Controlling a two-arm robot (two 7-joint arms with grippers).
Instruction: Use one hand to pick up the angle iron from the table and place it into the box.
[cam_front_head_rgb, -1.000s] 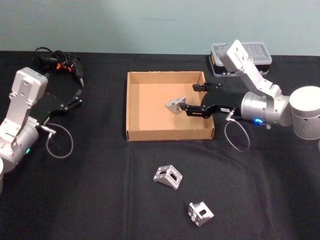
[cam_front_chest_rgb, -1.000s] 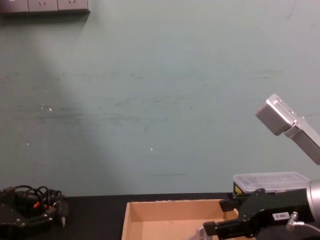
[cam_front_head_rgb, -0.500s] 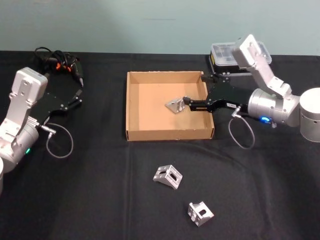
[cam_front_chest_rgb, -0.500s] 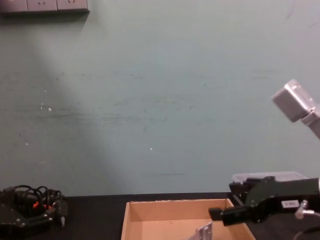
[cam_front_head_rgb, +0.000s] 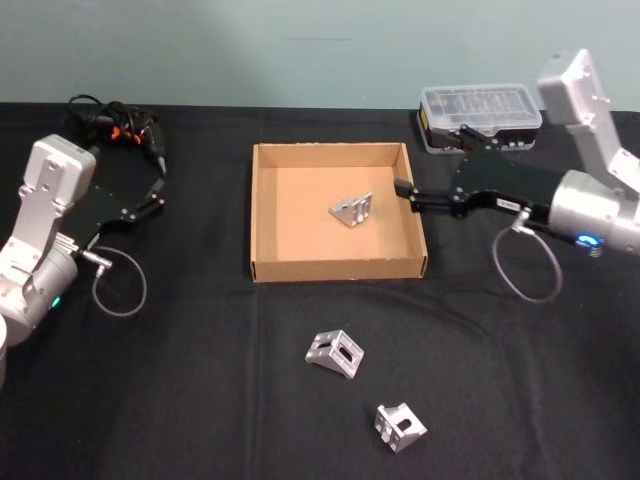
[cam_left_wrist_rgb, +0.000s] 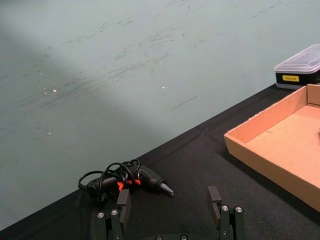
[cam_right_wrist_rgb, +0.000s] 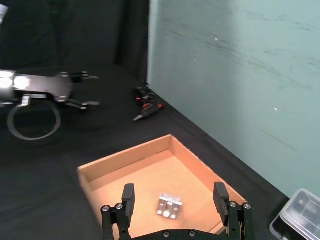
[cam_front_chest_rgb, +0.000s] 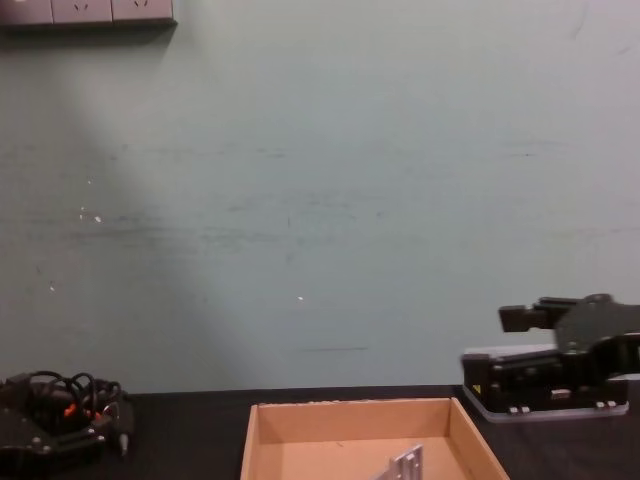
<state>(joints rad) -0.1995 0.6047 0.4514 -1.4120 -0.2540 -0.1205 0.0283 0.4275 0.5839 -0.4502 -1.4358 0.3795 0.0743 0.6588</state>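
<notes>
The right gripper (cam_front_head_rgb: 435, 160) holds its jaws spread wide with nothing between them; its wrist view shows the two fingers (cam_right_wrist_rgb: 128, 196) well apart. The jaws hang above the table (cam_front_head_rgb: 200, 380) at the right wall of the box (cam_front_head_rgb: 330, 268), with one fingertip reaching over that wall's top edge.

Straight ahead of the jaws, past the wall, the angle iron (cam_front_head_rgb: 352, 210) lies on the floor of the box. It is right of the middle, apart from both fingers and clear of every wall. The low cardboard wall is the one thing between the jaws and the angle iron.

Just beside the far finger sits a plastic case (cam_front_head_rgb: 480, 105) with a clear lid, and in the chest view the gripper overlaps it from the front. Behind the jaws the black gripper joins a silver wrist, where a cable (cam_front_head_rgb: 525, 270) hangs in a loop.

On the jaws' near side, well apart on the bare table, lie a second angle iron (cam_front_head_rgb: 335, 352) and a third angle iron (cam_front_head_rgb: 401, 425), with a gap between them.

Far across the box, the left gripper (cam_front_head_rgb: 157, 195) rests above the table with its jaws open and empty. Ahead of those jaws a hot glue gun lies in a tangle of its own cord near the table's back edge.
</notes>
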